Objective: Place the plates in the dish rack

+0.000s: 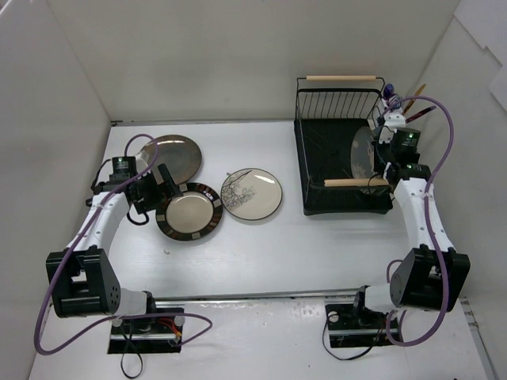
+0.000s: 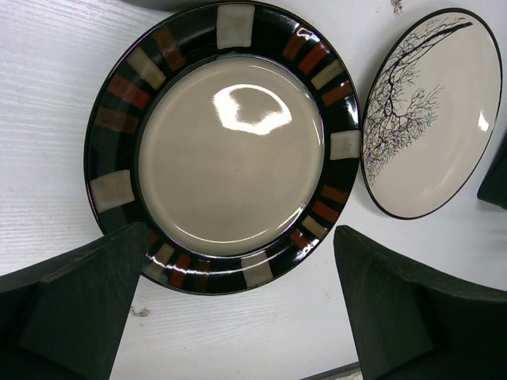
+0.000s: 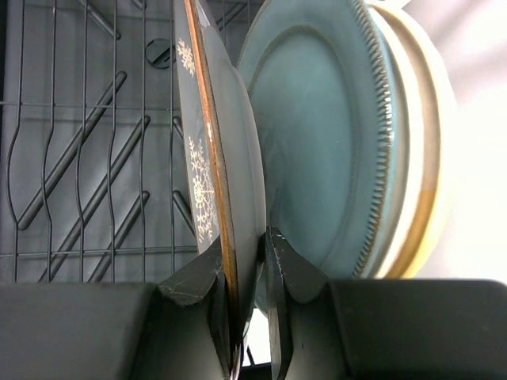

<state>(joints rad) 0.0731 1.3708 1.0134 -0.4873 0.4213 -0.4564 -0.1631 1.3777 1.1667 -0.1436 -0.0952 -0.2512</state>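
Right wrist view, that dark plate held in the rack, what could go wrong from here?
1. The right tool pinches the dark snowflake plate by its rim only, close beside the teal plate. If it isn't seated in the dish rack wires, releasing may tip it against that plate.
2. The left tool, open over the striped-rim plate, could nudge the branch-patterned plate lying close beside it.

six round ceramic plates. three lie by the left gripper point(image 2: 242, 237): one bronze-brown plate point(image 1: 170, 154), one dark-rimmed beige plate point(image 2: 230, 146), one cream plate with black branch motif point(image 2: 432, 119). three stand at the right gripper point(image 3: 247, 261): one dark grey flower-patterned plate point(image 3: 196, 174), one teal plate point(image 3: 325, 142), one cream gold-banded plate point(image 3: 432, 142). one black wire dish rack point(image 1: 305, 158), with two light wooden rod handles point(image 1: 341, 77).
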